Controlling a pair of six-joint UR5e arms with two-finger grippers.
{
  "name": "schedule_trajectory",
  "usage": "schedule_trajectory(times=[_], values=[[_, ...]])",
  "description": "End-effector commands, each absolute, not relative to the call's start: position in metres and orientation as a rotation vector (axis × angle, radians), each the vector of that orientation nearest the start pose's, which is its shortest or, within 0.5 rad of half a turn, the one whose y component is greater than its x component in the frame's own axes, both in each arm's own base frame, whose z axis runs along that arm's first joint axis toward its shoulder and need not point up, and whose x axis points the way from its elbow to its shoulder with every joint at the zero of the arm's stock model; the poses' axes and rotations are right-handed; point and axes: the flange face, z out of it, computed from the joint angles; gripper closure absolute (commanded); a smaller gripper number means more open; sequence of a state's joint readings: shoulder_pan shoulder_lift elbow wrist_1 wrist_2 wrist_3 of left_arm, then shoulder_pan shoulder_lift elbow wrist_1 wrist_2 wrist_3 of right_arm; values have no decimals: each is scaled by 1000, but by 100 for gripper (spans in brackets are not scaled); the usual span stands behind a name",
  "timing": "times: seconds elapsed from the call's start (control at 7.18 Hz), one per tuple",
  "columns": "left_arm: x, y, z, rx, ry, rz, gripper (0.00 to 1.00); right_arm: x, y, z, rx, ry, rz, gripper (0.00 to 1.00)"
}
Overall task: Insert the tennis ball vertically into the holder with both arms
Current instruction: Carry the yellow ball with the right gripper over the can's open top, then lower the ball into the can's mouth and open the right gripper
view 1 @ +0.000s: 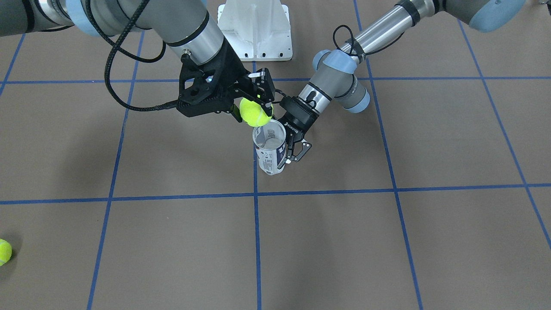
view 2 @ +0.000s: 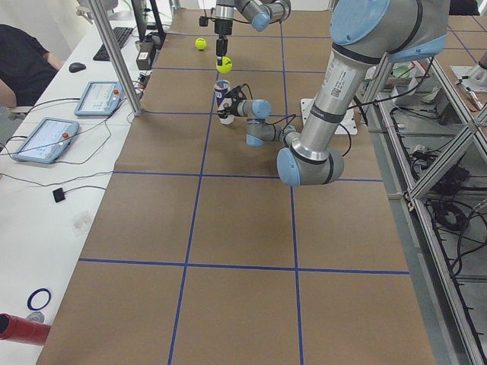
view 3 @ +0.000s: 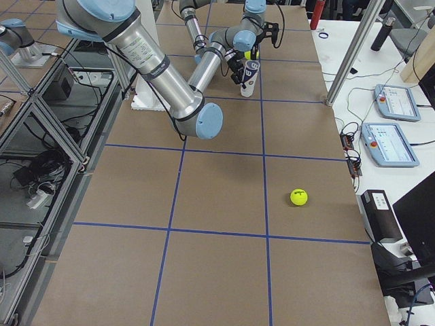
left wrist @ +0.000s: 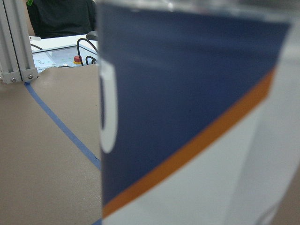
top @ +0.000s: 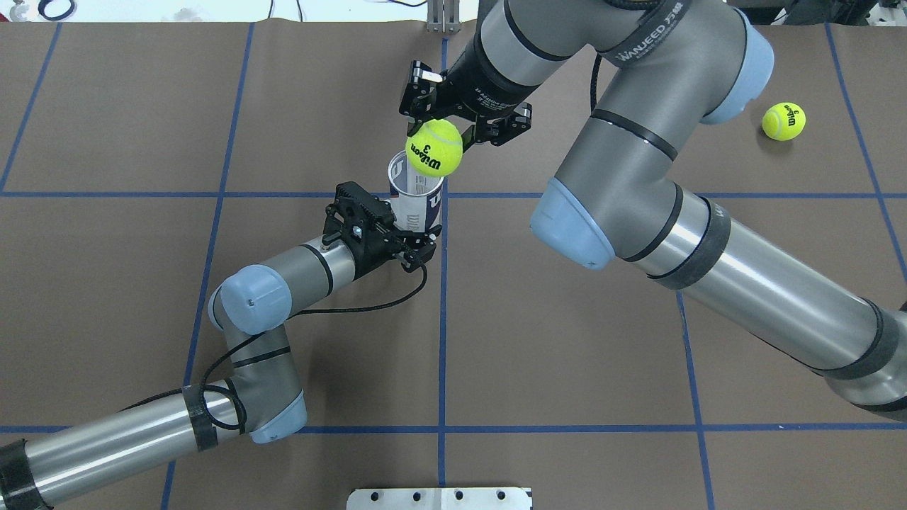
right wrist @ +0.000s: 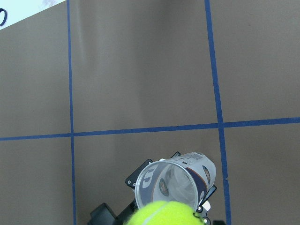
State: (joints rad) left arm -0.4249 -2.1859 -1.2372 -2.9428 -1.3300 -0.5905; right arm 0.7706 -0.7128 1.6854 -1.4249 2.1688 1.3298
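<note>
Noted holder (view 1: 270, 158) upright on table (top: 567, 340) near middle, left fingers (view 1: 302, 150) closed on its labelled lower wall, tennis ball (top: 434, 147) pinched between right fingers (view 1: 267, 91) just above open mouth, seemingly not yet inside; second ball (top: 783, 121) lying well off to the right, toward far side.

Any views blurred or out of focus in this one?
Left wrist view: holder fills the frame, too close, blurred. Right wrist view: table sharp, tennis ball soft and cropped at the bottom edge. Overhead view: sharp, ball's print readable.
</note>
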Motion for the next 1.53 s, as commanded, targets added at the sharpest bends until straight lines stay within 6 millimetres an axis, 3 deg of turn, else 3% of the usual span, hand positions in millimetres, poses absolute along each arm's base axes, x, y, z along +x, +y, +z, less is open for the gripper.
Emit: schedule_trajectory(times=[0.0,0.84,0.97,1.11,1.25,1.39], values=[[582,-436,293,1203,1141,223,21,-438,-526,57,50,-1183,135,100],[582,-435,292,1205,1144,224,21,-459,-528,68,66,-1148,141,100],[582,-435,292,1205,1144,224,21,-459,-528,68,67,-1149,141,82],[582,-435,292,1205,1144,224,21,-459,-528,68,65,-1148,143,34],[582,-435,292,1204,1146,222,21,-460,-528,68,70,-1145,149,2],[582,-434,292,1203,1148,220,21,-460,-529,68,74,-1145,151,1]])
